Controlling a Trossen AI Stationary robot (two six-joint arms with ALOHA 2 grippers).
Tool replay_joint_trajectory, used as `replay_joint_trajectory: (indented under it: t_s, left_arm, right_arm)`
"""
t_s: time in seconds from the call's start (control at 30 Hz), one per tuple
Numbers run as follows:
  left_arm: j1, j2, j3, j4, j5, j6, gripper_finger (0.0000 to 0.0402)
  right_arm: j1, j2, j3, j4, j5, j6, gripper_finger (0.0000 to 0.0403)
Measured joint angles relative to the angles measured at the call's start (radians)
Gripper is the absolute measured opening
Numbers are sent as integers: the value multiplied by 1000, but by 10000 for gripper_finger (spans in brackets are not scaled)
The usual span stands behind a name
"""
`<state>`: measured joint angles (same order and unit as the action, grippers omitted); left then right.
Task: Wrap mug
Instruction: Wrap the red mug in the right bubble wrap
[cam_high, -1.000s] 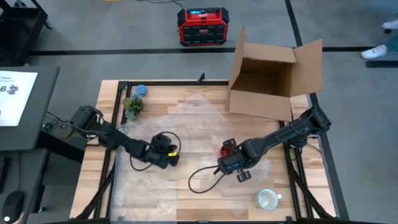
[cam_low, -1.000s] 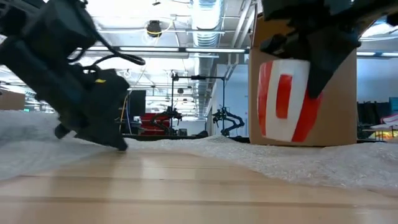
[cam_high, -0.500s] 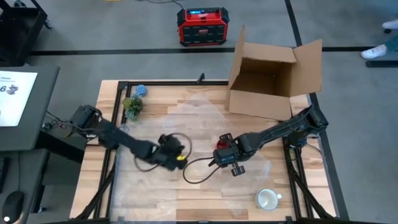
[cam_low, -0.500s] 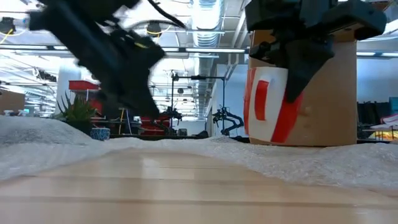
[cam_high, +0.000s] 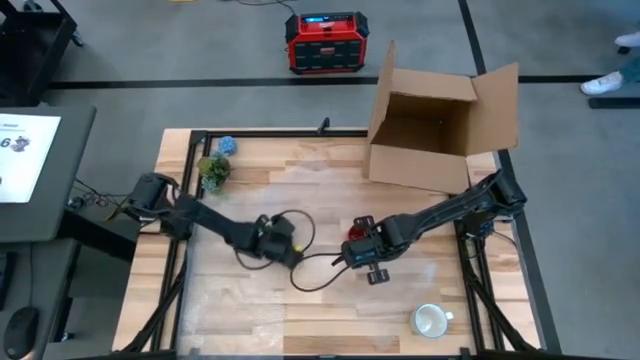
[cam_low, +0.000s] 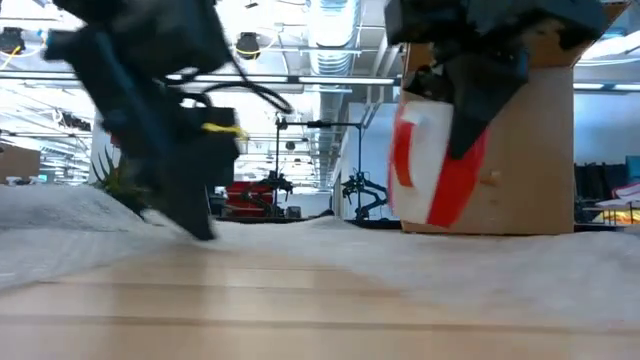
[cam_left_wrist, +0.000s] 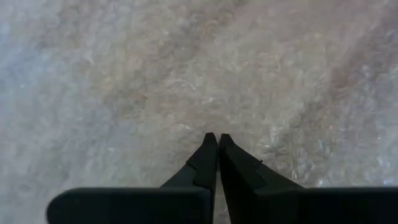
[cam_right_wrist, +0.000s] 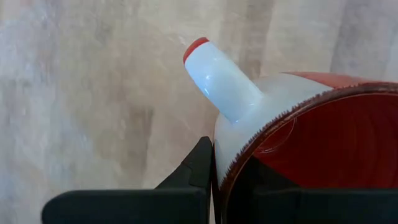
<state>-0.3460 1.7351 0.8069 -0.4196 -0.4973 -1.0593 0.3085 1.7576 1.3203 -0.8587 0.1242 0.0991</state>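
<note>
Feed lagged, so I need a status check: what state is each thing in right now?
Red mug: gripped by its rim, lifted, tilted.
Right gripper: shut on the red mug.
Left gripper: shut, empty, over the bubble wrap.
Cardboard box: open, flaps up.
White mug: upright on the table.

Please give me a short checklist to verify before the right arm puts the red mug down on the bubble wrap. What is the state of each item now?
1. Right tool grips red mug at its rim: ok.
2. Mug lifted clear of bubble wrap: ok.
3. Left tool shut, holding nothing: ok.
4. Left tool away from the mug: ok.
5. Wrap lying flat: not ok, it rises at the edges.
6. White mug out of the path: ok.
</note>
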Motion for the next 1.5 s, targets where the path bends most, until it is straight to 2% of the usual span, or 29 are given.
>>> replay_joint_trajectory:
  t_s: [0.2,0.27,0.4,0.6,0.7,0.8,0.97,1.07,1.23,1.5]
  left_arm:
    - [-94,-87,-9,-289,-20,-211,0]
    - [-108,-103,-8,-307,-33,-257,0]
    - [-113,-111,-8,-289,-83,-278,0]
    - [-105,-115,2,-261,-146,-247,0]
    - [-104,-118,54,-320,-192,-244,0]
    - [-104,-118,135,-455,-216,-243,0]
    - [-91,-118,260,-647,-240,-247,0]
    - [-58,-119,294,-695,-241,-234,0]
    - [50,-119,294,-693,-194,-79,9]
    - [296,-119,280,-663,-81,182,93]
  right_arm:
    - [7,7,53,67,-42,9,8]
    - [10,39,90,93,-66,8,8]
    - [23,157,204,38,-74,-12,8]
    - [23,315,407,-152,-77,-22,8]
    - [22,348,438,-196,-85,-49,8]
    - [12,355,441,-195,-133,-55,8]
    - [0,355,440,-192,-152,-70,15]
    - [-2,356,440,-172,-156,-82,32]
    - [0,353,438,-185,-154,-108,77]
    - [4,248,438,-220,-154,-97,125]
